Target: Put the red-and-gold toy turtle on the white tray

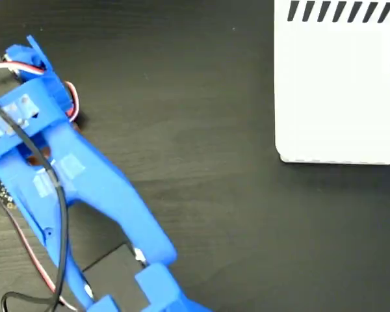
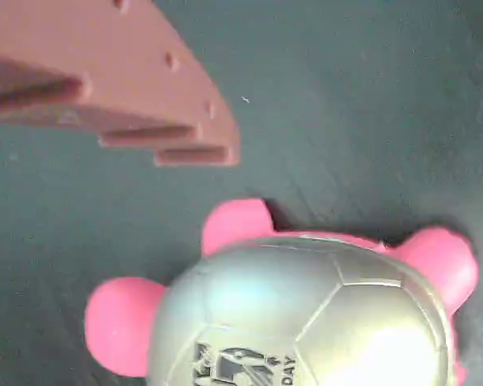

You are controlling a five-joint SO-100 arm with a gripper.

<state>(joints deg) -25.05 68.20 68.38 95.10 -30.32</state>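
We note the turtle (image 2: 306, 310) on the dark table just below and right of the one visible finger (image 2: 129, 80), ungrasped; finger opening cannot be told; tray (image 1: 338, 97) well apart.

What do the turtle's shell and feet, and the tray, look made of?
Turtle: shell looks glossy, metallic-coated rubber or plastic, with bright glare and moulded seams; feet are matte, soft-looking pink-red rubber. White tray: smooth matte plastic or card, hard to tell, with dark slanted slots through its sides.
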